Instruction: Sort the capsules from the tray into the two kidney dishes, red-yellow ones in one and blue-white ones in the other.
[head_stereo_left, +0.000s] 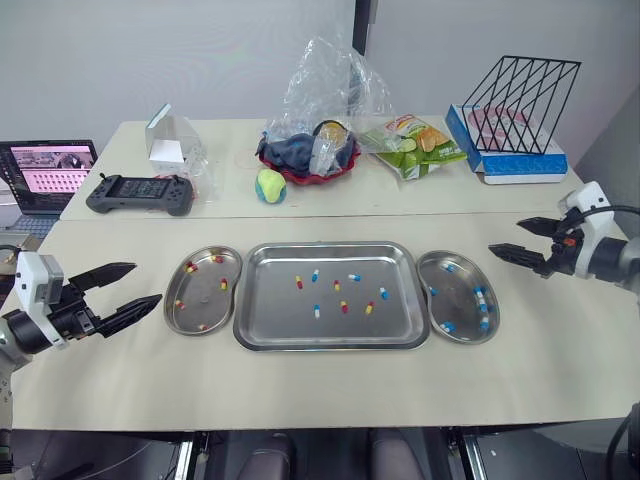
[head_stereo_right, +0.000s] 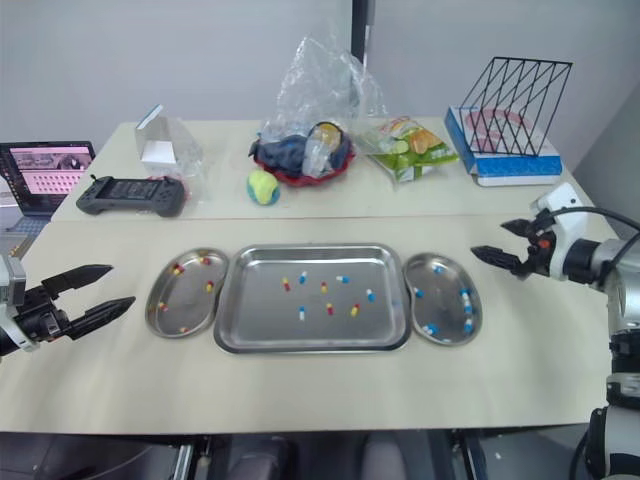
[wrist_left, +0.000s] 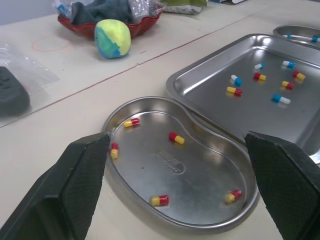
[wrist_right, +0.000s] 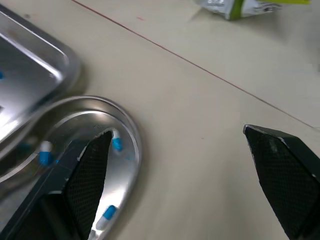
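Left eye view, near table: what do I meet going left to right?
left gripper, open → left kidney dish → tray → right kidney dish → right gripper, open

Lab: steel tray (head_stereo_left: 275, 308), laptop (head_stereo_left: 48, 172)

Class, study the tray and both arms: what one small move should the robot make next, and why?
Probably swing the left gripper, jaws open and empty, over the tray toward the nearest red-yellow capsule. Unsorted capsules lie there, and the left kidney dish holds red-yellow ones.
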